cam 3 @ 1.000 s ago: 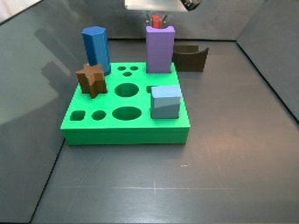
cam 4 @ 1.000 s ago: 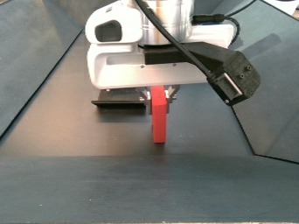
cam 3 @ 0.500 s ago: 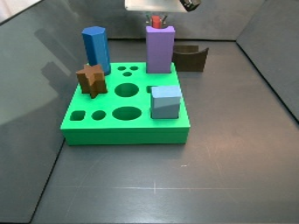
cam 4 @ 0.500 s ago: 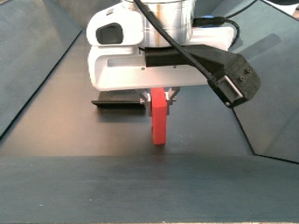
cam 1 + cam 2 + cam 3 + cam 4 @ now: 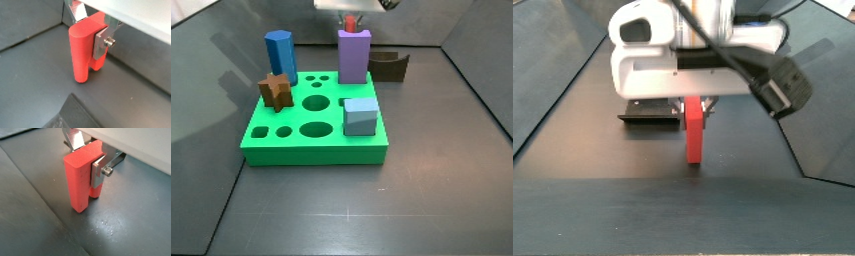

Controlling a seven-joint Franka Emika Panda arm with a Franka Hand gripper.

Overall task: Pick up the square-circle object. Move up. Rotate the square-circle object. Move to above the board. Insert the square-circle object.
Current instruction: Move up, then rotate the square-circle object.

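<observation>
The square-circle object (image 5: pixel 81 55) is a red-orange block that hangs upright between the fingers (image 5: pixel 102 42) of my gripper (image 5: pixel 90 34). The gripper is shut on the block's upper part, and the two legs point down at the dark floor without touching it. The block (image 5: pixel 79 183) and the gripper (image 5: pixel 87 160) show the same way in both wrist views. In a side view the gripper (image 5: pixel 695 104) holds the block (image 5: pixel 694 135) just above the floor. In a side view the gripper (image 5: pixel 352 16) is high behind the green board (image 5: pixel 305 148), and only a bit of the red block (image 5: pixel 352 22) shows.
On the board stand a blue pillar (image 5: pixel 281 55), a tall purple block (image 5: pixel 354 55), a brown star piece (image 5: pixel 277 92) and a light blue cube (image 5: pixel 361 116). A dark brown curved holder (image 5: pixel 392 66) sits behind the board. Grey walls close in the floor.
</observation>
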